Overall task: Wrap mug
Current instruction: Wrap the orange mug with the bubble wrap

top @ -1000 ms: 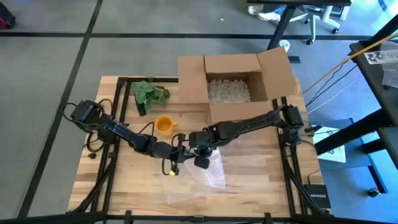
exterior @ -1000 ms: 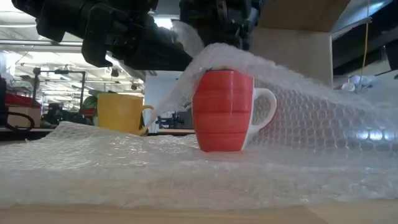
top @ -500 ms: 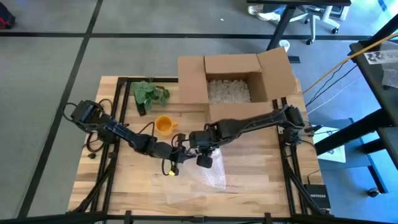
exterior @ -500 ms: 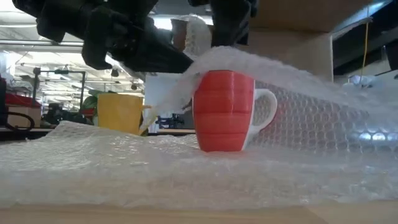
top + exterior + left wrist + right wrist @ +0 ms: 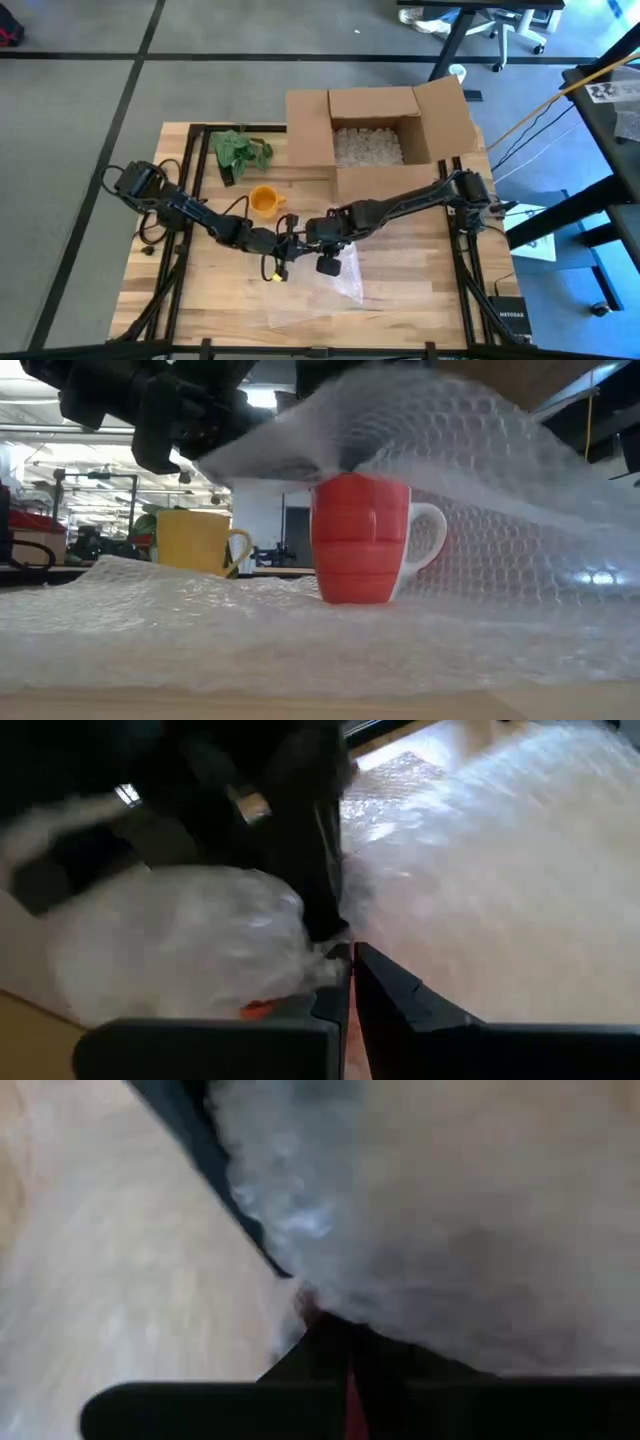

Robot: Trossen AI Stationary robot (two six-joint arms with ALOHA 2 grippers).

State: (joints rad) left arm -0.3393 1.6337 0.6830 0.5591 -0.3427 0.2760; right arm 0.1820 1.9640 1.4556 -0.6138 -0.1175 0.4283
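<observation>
Nearest the low camera, a bubble wrap sheet [image 5: 300, 635] covers the counter [image 5: 400, 300], and the red mug [image 5: 362, 538] stands upright on it, handle to the right. Above the mug, a fold of the wrap arches over its rim. Both grippers meet there: the left gripper [image 5: 285, 247] has its fingers closed on the wrap's edge, and the right gripper [image 5: 328, 262] pinches the wrap too. Farther back stand a yellow mug [image 5: 263, 200], a green leafy plant and an open cardboard box [image 5: 375, 135].
</observation>
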